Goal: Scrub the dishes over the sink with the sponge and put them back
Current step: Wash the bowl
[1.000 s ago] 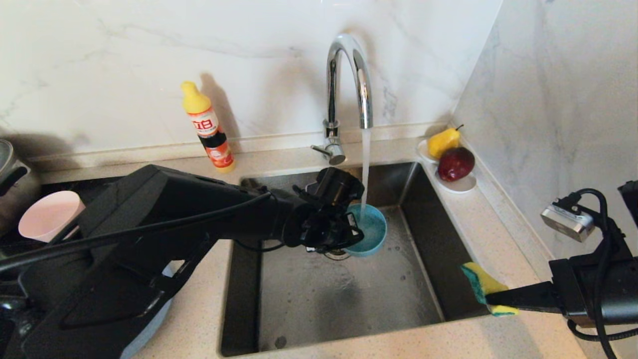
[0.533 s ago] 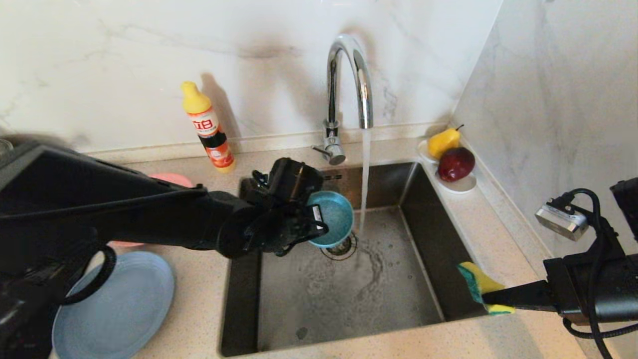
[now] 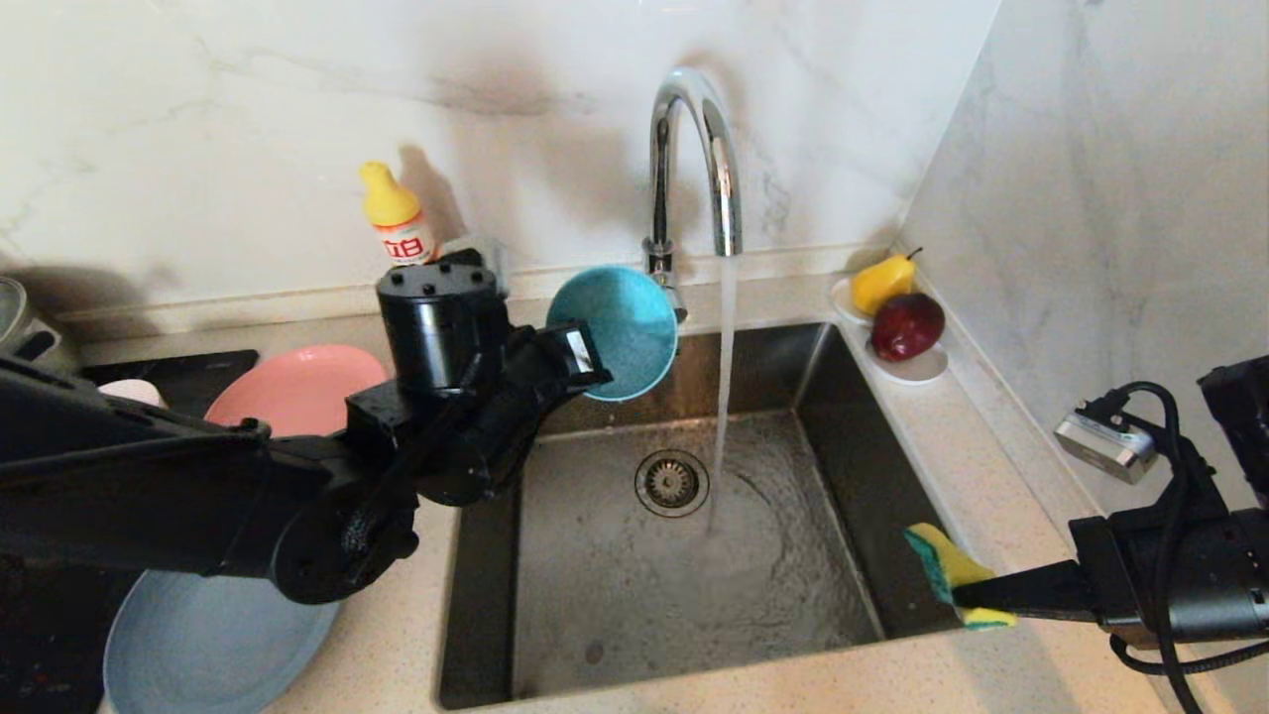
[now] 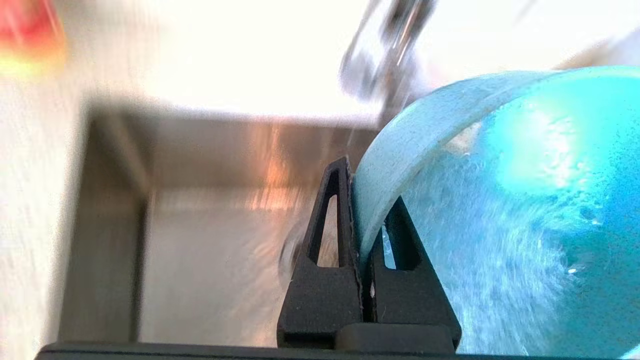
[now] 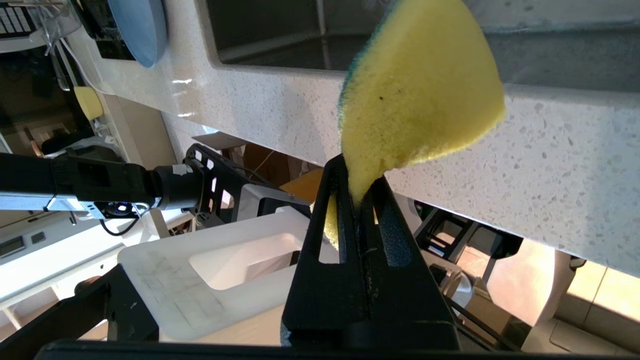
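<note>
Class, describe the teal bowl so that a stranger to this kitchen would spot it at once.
Start at the steel sink under the running chrome tap. Above its back left corner, the left gripper pinches the rim of the teal bowl, tipped on its side. It is the only dish off the counter, and the only teal one.

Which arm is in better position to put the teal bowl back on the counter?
Left. The left gripper already clamps the teal bowl by its rim, near the pink plate. The right gripper is busy holding the sponge at the sink's right edge.
</note>
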Tool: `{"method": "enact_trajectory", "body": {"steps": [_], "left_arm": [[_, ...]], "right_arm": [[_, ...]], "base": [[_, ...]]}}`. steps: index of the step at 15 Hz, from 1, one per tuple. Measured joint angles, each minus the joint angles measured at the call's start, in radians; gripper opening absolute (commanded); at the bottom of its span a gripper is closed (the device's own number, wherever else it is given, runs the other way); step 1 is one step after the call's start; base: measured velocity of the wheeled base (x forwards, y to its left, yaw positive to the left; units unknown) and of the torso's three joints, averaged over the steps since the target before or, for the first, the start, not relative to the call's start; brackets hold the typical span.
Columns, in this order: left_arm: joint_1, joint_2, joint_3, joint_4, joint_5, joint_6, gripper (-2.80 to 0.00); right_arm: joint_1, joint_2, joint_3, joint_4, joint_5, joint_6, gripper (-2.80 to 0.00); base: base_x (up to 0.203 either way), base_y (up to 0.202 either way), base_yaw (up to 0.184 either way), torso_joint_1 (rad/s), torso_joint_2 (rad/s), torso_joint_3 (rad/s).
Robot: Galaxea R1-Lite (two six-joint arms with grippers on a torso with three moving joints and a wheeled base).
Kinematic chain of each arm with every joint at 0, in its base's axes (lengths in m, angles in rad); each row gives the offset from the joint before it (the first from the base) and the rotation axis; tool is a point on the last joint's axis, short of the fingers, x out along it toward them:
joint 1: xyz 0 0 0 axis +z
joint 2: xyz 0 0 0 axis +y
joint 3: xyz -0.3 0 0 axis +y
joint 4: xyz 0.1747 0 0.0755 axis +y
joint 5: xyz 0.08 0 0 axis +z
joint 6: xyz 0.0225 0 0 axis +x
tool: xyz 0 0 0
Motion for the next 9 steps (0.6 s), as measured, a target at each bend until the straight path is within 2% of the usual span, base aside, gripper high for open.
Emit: {"method": "enact_trajectory", "body": {"steps": [5,9], "left_arm": [[-0.003,-0.048,0.038,-0.201,-0.007,0.127,-2.8],[-0.004,-0.098,0.05,-0.277,-0.031,0.143,-2.8]], "right_arm": [[0.0,-0.003,0.001,-0.004,-0.001,0.0,-2.8],[0.0,-0.005,-0.002,-0.004,-0.001,-0.001,-2.8]], "base": [[0.0,0.0,0.0,0.0,0.0,0.0],[0.0,0.0,0.0,0.0,0.0,0.0]]}}
